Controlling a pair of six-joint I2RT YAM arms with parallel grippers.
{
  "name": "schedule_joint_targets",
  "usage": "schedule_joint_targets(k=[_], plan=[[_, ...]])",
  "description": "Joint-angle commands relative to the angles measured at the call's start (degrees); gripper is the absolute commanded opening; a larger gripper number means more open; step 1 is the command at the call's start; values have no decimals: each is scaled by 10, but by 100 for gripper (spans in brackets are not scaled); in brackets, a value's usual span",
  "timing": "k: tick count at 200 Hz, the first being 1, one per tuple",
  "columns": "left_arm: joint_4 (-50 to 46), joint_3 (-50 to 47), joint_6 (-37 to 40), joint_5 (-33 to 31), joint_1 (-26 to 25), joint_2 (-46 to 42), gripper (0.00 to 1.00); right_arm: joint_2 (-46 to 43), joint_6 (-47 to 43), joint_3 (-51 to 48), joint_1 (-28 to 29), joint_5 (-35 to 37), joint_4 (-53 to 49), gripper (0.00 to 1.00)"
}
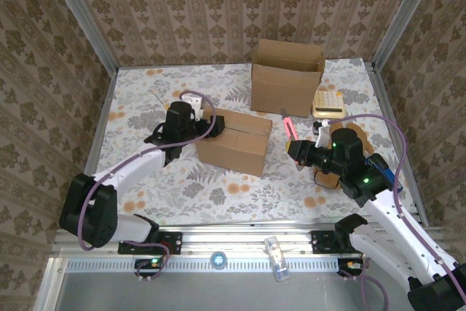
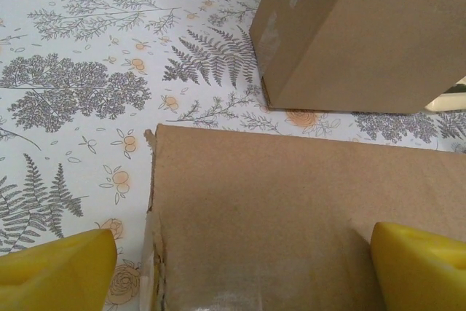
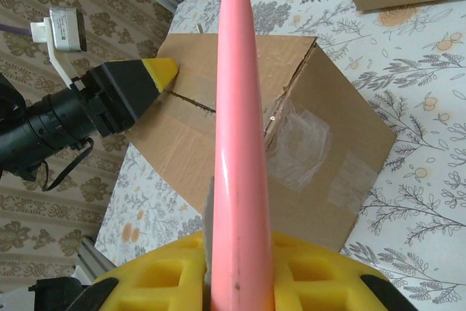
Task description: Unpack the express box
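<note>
The left pincer (image 2: 240, 260), jaws apart, sits at the box's (image 1: 234, 141) left end; the right pincer (image 1: 297, 149) (clamped on a pink tool (image 3: 237, 143)) aims from its right.

The brown express box (image 1: 234, 142) lies closed and taped on the table (image 1: 145, 92).

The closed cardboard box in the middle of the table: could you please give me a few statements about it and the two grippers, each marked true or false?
1. The right gripper is shut on a pink tool. True.
2. The top flaps of the closed box are folded back. False: they lie shut, and clear tape shows on its end.
3. The left gripper is clamped shut on the box. False: its jaws stand open at the box's left end.
4. Behind it stands an open box. True.
</note>
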Motion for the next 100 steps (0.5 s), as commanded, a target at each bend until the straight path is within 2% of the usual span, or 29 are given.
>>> schedule_joint_targets(k=[1, 45, 100], plan=[[8, -26, -10, -7, -7, 3, 89, 2, 10, -4, -3, -17, 27, 0], [6, -54, -16, -45, -18, 8, 91, 14, 21, 12, -3, -23, 6, 0], [-28, -60, -24, -68, -26, 18, 92, 36, 69, 51, -3, -43, -117, 0]])
